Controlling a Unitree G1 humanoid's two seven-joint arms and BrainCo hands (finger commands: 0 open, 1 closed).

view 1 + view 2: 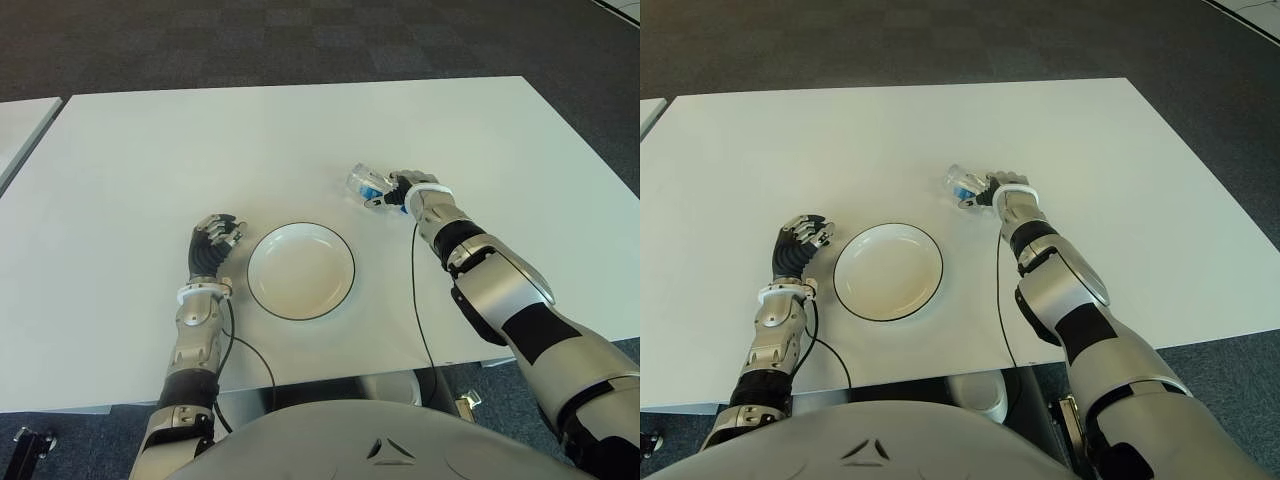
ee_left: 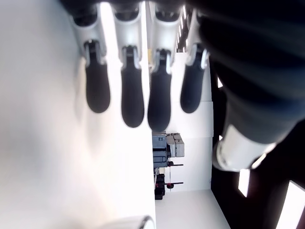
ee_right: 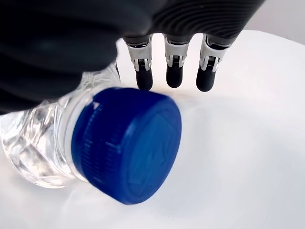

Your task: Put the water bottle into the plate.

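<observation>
White worktop [image 1: 300, 140] fills most of the eye views, with dark carpet beyond its far edge. On it, near the robot, sits a round white plate [image 1: 300, 270] with a thin dark rim, holding nothing. The right hand [image 1: 408, 190] reaches out past the plate's far right side and is open beside the water bottle [image 1: 362, 185], which lies tilted on its side, well apart from the plate. In the right wrist view the clear bottle's blue cap [image 3: 136, 145] points toward the camera, and the fingers [image 3: 174, 74] hang straight beyond the cap. The left hand [image 1: 213, 243] shows just left of the plate, its fingers [image 2: 131, 98] loosely curled side by side, holding nothing.
</observation>
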